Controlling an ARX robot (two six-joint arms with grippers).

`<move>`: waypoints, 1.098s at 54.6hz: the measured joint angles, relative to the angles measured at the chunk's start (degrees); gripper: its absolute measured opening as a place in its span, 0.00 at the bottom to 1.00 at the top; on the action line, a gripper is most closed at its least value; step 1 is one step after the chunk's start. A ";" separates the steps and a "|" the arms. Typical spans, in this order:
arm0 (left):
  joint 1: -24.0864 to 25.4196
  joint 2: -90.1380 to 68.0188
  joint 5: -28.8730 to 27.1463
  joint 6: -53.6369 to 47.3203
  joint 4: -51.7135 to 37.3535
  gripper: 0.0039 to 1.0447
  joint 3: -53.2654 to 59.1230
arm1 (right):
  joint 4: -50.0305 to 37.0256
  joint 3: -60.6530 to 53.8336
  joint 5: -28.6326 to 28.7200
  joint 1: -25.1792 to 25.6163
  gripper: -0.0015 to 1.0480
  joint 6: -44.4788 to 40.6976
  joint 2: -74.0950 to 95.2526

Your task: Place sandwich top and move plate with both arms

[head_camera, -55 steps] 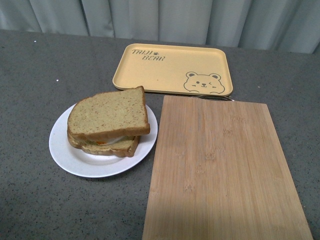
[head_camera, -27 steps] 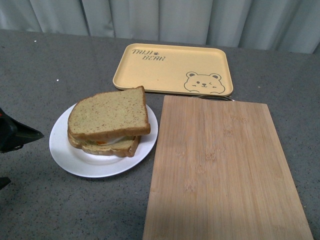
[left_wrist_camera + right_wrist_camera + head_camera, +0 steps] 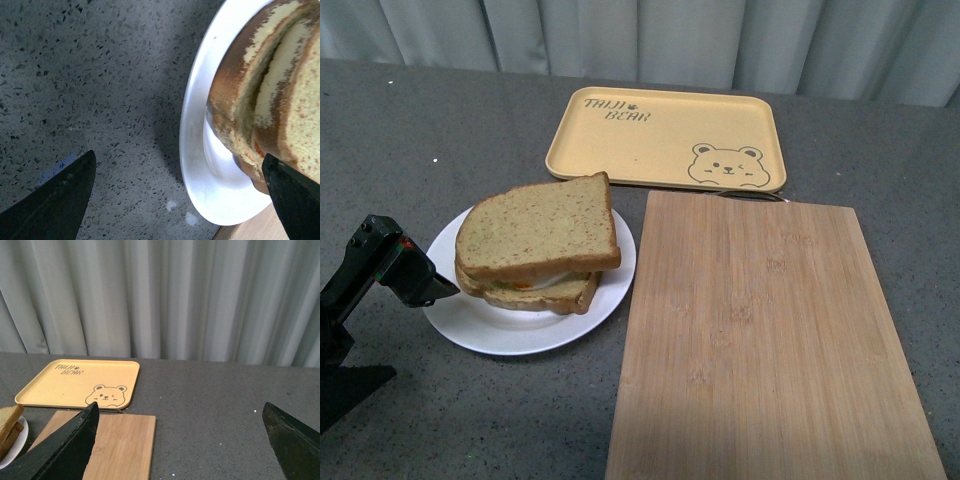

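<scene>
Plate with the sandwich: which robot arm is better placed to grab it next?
Left, probably. The left gripper hangs open right at the rim of the plate. The right gripper, open too, is out of the front view and farther away.

Both sets of jaws spread wide.
The left gripper (image 3: 420, 330) sits at eight o'clock in the front view, fingers angled toward four o'clock; the right gripper (image 3: 180, 407) shows only in its wrist camera, aimed level.
</scene>
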State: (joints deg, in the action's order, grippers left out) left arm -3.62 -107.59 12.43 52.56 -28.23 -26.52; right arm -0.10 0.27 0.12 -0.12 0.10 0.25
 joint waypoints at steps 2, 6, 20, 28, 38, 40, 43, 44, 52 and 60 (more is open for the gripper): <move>-0.22 -0.33 0.22 0.31 0.11 0.82 -0.26 | 0.00 0.00 0.00 0.00 0.91 0.00 0.00; -0.59 -1.27 0.98 0.87 0.11 0.72 -1.07 | 0.00 0.00 0.00 0.00 0.91 0.00 0.00; -1.66 -4.85 0.44 2.78 1.57 0.34 -5.01 | 0.00 0.00 0.00 0.00 0.91 0.00 0.00; -1.68 -6.03 0.96 4.33 1.53 0.14 -6.51 | 0.00 0.00 0.00 0.00 0.91 0.00 0.00; -0.98 -5.57 3.67 5.62 0.00 0.04 -7.21 | 0.00 0.00 0.00 0.00 0.91 0.02 0.00; -0.81 -5.38 4.31 6.29 -1.14 0.04 -6.95 | 0.00 0.00 0.00 0.00 0.91 0.00 0.00; -0.50 -5.01 5.33 7.32 -2.86 0.04 -6.27 | 0.00 0.00 0.00 0.00 0.91 0.00 0.00; -0.46 -4.90 5.55 7.45 -3.15 0.04 -6.12 | 0.00 0.00 0.00 0.00 0.91 0.02 0.00; 0.17 -2.64 9.57 12.15 -8.85 0.03 -3.32 | 0.00 0.00 0.00 0.00 0.91 0.02 0.00; 0.39 0.90 12.20 18.49 -16.46 0.03 0.31 | 0.00 0.00 0.00 0.00 0.91 0.00 0.00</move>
State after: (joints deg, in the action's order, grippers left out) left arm -3.22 -106.69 24.62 71.05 -44.69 -26.22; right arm -0.10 0.27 0.12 -0.12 0.10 0.25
